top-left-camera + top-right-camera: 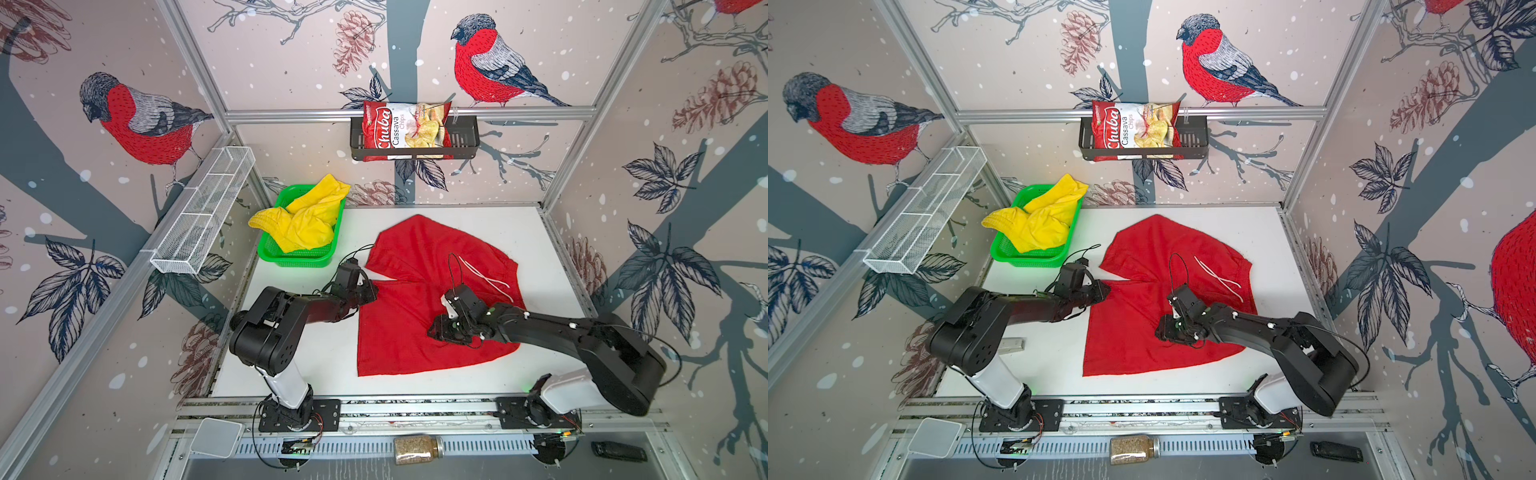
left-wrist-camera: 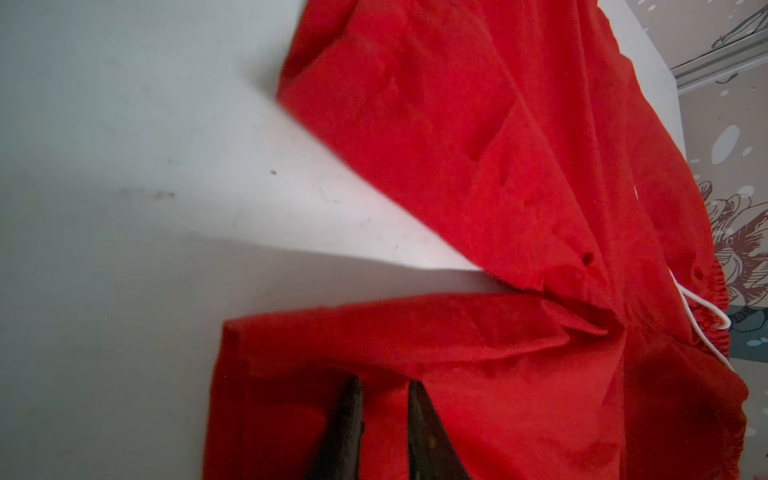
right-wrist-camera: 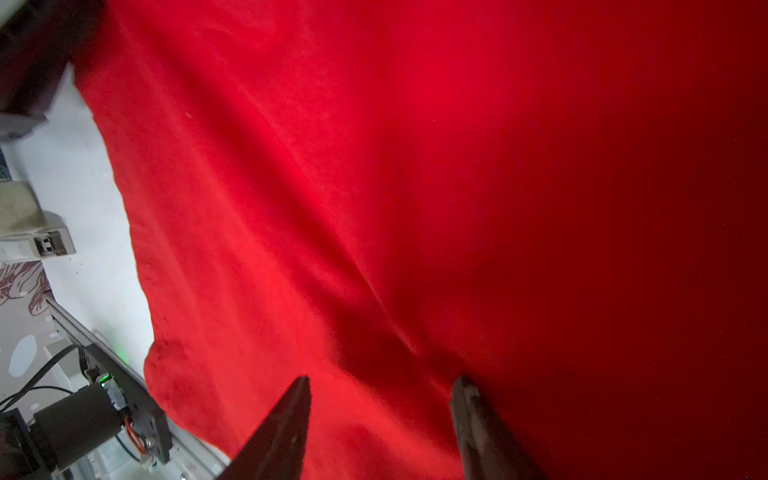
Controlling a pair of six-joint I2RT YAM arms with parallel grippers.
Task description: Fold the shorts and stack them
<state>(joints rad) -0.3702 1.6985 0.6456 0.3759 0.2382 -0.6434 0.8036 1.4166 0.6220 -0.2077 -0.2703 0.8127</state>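
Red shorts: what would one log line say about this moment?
red shorts: spread on table | left tool: part open at leg edge | right tool: open above cloth | yellow shorts: in green basket

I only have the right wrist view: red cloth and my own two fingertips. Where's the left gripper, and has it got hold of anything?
Observer: The left gripper is at the left-hand corner of the nearer leg of the red shorts, part open and holding nothing.
Operator: Where's the other pair?
Observer: The yellow shorts lie bunched in the green basket at the back left, spilling over its rim.
Operator: Is the drawstring near my fingers?
Observer: No. The white drawstring lies loose on the red cloth, farther back than the open right gripper and apart from it.
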